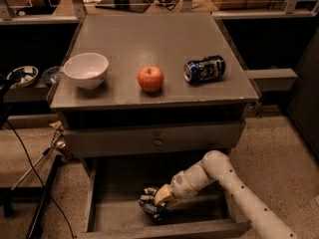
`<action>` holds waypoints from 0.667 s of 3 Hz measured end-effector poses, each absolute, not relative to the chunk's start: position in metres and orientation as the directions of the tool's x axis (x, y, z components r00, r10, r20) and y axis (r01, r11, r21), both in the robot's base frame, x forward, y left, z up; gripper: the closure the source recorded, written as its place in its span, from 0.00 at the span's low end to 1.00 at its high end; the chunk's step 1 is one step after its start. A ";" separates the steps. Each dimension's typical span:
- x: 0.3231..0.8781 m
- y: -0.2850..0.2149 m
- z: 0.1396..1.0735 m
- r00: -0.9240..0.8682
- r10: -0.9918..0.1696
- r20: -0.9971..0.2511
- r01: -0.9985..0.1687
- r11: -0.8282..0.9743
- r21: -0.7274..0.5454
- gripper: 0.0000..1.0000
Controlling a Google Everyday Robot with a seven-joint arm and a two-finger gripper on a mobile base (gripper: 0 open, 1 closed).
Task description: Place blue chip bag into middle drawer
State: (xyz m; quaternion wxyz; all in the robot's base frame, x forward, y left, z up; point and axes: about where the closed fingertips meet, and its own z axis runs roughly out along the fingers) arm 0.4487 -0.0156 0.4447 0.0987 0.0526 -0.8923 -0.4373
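Pulled-out wide grey wooden drawer [117, 193], low in the cabinet: crinkled dark blue foil chip bag [149, 206] on its floor, the white arm's gripper [162, 197] right against the bag. The grey cabinet top [149, 39] carries a white bowl [85, 69], a red apple [150, 78] and a blue-and-white can [204, 68] lying on its side.
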 end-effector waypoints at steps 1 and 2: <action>0.449 -0.016 0.445 -0.975 -0.180 0.130 -0.007 0.612 0.791 0.28; 0.449 -0.016 0.445 -0.975 -0.180 0.130 -0.007 0.612 0.791 0.06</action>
